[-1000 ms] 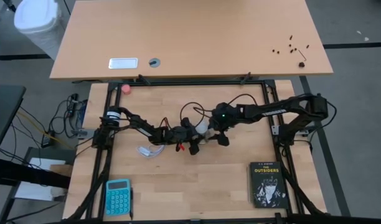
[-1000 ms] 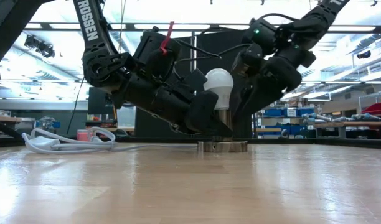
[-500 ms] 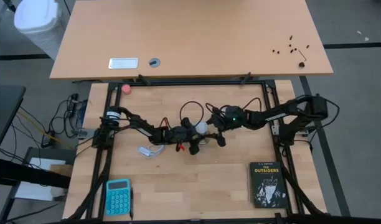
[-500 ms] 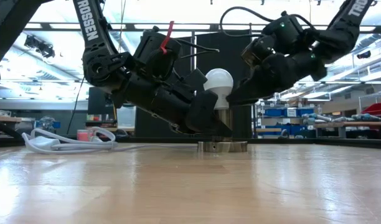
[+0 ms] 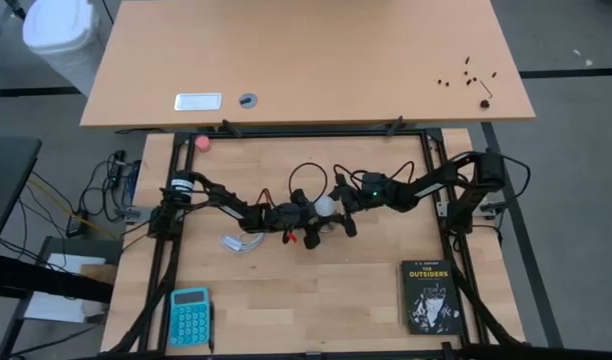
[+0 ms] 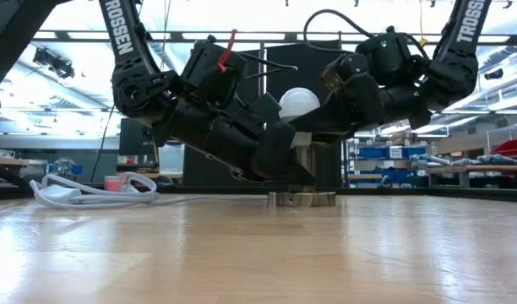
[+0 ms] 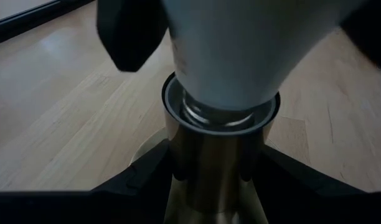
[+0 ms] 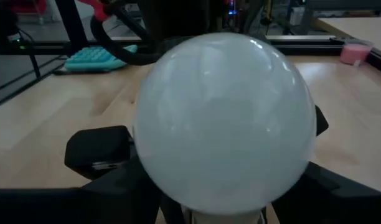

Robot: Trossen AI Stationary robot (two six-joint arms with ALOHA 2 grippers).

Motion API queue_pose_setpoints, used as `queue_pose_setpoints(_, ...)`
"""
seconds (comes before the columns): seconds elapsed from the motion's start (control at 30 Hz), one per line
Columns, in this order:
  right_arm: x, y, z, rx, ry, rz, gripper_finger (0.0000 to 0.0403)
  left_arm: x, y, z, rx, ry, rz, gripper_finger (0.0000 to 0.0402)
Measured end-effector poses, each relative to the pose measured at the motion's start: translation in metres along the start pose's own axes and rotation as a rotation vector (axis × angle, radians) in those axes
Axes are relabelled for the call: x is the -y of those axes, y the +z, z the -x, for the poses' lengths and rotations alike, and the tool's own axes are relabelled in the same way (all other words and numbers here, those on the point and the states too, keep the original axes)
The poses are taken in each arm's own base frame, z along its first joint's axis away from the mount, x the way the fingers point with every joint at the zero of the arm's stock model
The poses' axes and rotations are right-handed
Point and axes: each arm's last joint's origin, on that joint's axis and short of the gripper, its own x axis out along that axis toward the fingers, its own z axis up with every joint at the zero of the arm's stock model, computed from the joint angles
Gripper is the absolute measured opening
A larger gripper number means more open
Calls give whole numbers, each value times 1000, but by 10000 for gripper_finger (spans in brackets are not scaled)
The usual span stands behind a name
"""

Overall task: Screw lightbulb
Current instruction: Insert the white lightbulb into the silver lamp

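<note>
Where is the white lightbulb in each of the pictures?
High view: lightbulb mid-table, between both arms.
Low view: lightbulb centre, above the socket.
Left wrist view: lightbulb fills the top.
Right wrist view: lightbulb fills the middle.
Shared landmark: the metal socket under it.

Lightbulb upright in socket between both arms

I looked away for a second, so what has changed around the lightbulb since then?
The right gripper swung down from above and closed in around the lightbulb. The left gripper stayed clamped on the socket; bulb and socket did not move.
</note>
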Motion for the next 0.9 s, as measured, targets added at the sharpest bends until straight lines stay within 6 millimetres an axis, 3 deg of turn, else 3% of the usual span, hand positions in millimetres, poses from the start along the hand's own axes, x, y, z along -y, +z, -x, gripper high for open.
queue_pose_setpoints(0.2,0,0,0,3,0,2,230,0,0,0,0,0,0,207)
queue_pose_setpoints(0.53,0,-6,-1,-49,-27,-8,227,0,0,0,0,0,2,207)
queue_pose_setpoints(0.73,-5,-7,-3,-61,-134,-10,227,-1,0,0,1,18,26,207)
queue_pose_setpoints(0.9,-21,-8,-7,-80,-262,4,227,-1,0,0,3,39,34,207)
